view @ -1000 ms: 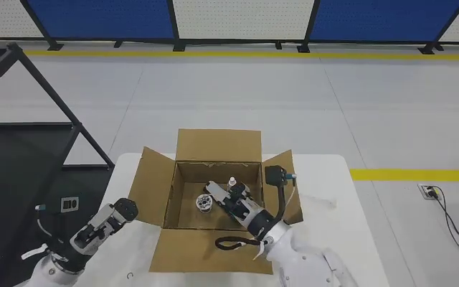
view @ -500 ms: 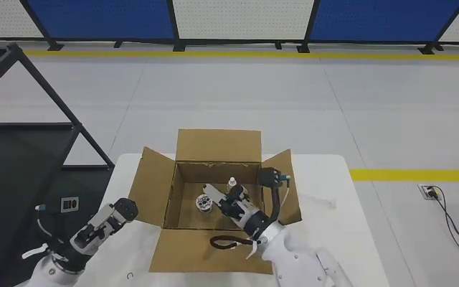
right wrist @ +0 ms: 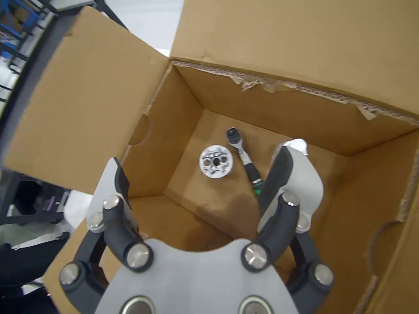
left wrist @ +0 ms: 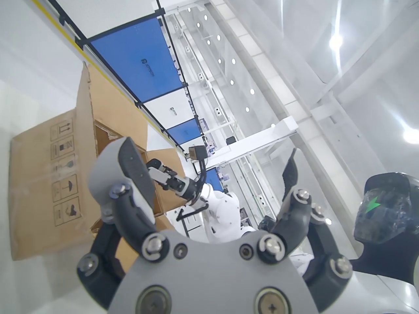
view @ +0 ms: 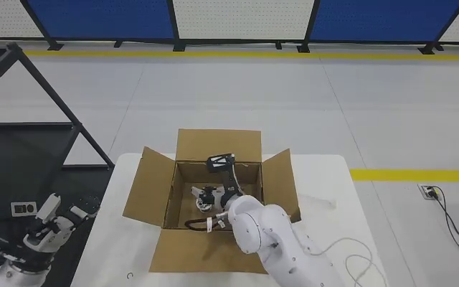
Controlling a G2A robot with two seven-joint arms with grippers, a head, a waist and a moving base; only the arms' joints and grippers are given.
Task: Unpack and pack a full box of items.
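Left gripper (left wrist: 209,148) and right gripper (right wrist: 203,155) both have fingers spread wide. The right hangs over the box (right wrist: 288,27) — ratchet (right wrist: 243,156) and disc (right wrist: 216,162) lie just beside each other on its floor, left of middle, so a grasp might pinch both.

Cannot see the green handle end of the ratchet (right wrist: 244,158), inside the box (right wrist: 278,115), behind one finger (right wrist: 283,178) of the right gripper (right wrist: 203,156). In the top view, cannot tell the metal disc (right wrist: 216,165) on the box floor from the gripper over it: too small. Cannot see the box's near corner under that arm. From the left wrist, cannot see part of the box's opening behind a finger of the left gripper (left wrist: 209,147).
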